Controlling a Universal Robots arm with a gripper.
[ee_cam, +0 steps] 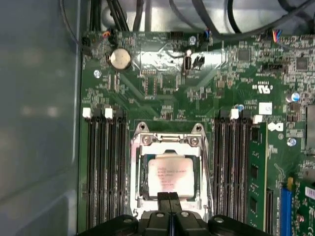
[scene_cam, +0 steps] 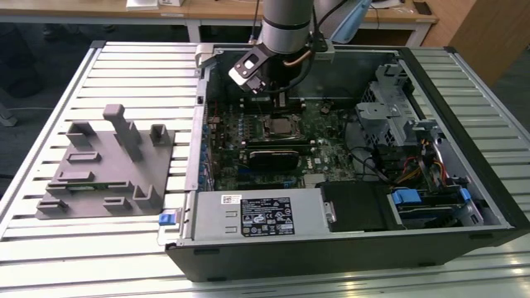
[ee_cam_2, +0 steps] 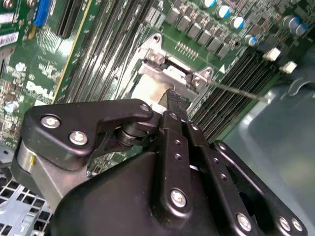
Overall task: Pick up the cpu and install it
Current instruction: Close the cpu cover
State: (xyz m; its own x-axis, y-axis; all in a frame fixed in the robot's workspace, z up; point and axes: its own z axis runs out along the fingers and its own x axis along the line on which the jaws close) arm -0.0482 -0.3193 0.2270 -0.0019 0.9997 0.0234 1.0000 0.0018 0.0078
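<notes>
The black gripper (ee_cam: 170,196), fingers pressed together, points at the flat, shiny square cpu (ee_cam: 170,173) inside its metal-rimmed socket (ee_cam: 167,139).

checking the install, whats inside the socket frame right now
The cpu lies inside the socket frame, pale top showing. The gripper covers one edge; whatever lies under the cpu is hidden.

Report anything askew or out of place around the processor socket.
Nothing stands out. The cpu lies flat and square inside the socket frame, its edges parallel to the rim, and the tool sits closed over one edge of it.
</notes>
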